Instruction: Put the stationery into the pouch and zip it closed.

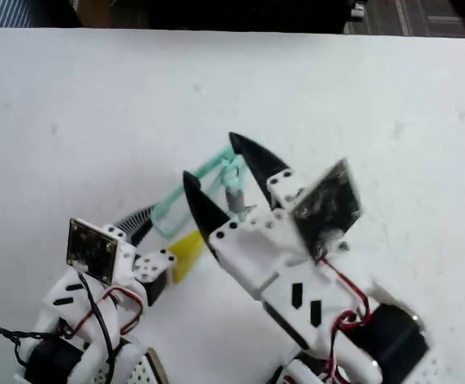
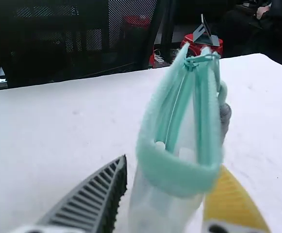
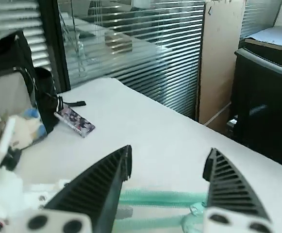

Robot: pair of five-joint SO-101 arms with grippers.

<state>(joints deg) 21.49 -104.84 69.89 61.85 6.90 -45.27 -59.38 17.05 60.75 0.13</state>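
The pouch (image 1: pixel 186 192), clear with a teal zip edge, stands on its side on the white table (image 1: pixel 336 96). My left gripper (image 1: pixel 162 234) is shut on its near end, one grey finger (image 2: pixel 90 204) and one yellow finger (image 2: pixel 230 199) pressed against the pouch (image 2: pixel 179 160). The zip slider (image 2: pixel 199 58) sits at the far end. A small grey piece (image 1: pixel 234 196) hangs by the pouch's side. My right gripper (image 1: pixel 209 157) hovers open over the far end, its black fingers astride the teal zip (image 3: pixel 155 198).
A small patterned card (image 3: pixel 75 121) lies on the table farther off, beside a black bag (image 3: pixel 43 97). The table's far edge (image 1: pixel 232 30) runs along the back. Bare white surface surrounds the pouch.
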